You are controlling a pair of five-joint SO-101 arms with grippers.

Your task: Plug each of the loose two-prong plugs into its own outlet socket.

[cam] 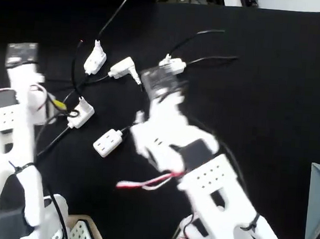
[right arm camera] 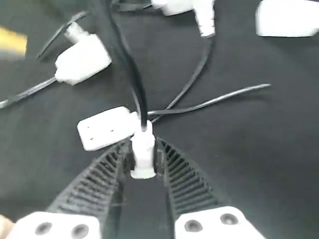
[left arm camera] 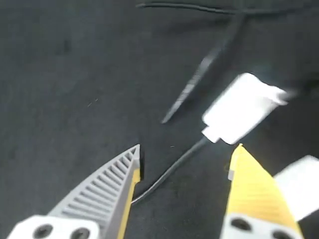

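Near the middle of the black cloth-covered table (cam: 274, 78), the step in hand looks to be seating the small white plug on a black cord (right arm camera: 143, 154) into the flat white rectangular outlet block (right arm camera: 103, 128), which lies below it with its slotted face up. To do this well, I judge the plug should first be turned until its prongs point down at one pair of slots. The prongs are hidden between the fingers here. The cord leaves the plug on the side away from the wrist, so some turning seems likely. The approach should then run straight along the prongs with no sideways lean, because the block is loose and light and would probably skid or tip under a slanted push. The black cords crossing by the block could drag it too, so a slow press is wise, and the other arm could steady the block. The right gripper (right arm camera: 143, 149) has its black ribbed jaws pinching the plug's body from both sides, well above the table. In the high view its white arm (cam: 200, 167) stretches forward toward the tangle of cords. The left gripper (left arm camera: 187, 149), with one grey finger and one yellow, has its jaws spread wide around nothing. It hangs over a thin black cord (left arm camera: 169, 172) that runs to a chunky white plastic connector (left arm camera: 239, 109) a little beyond the tips.
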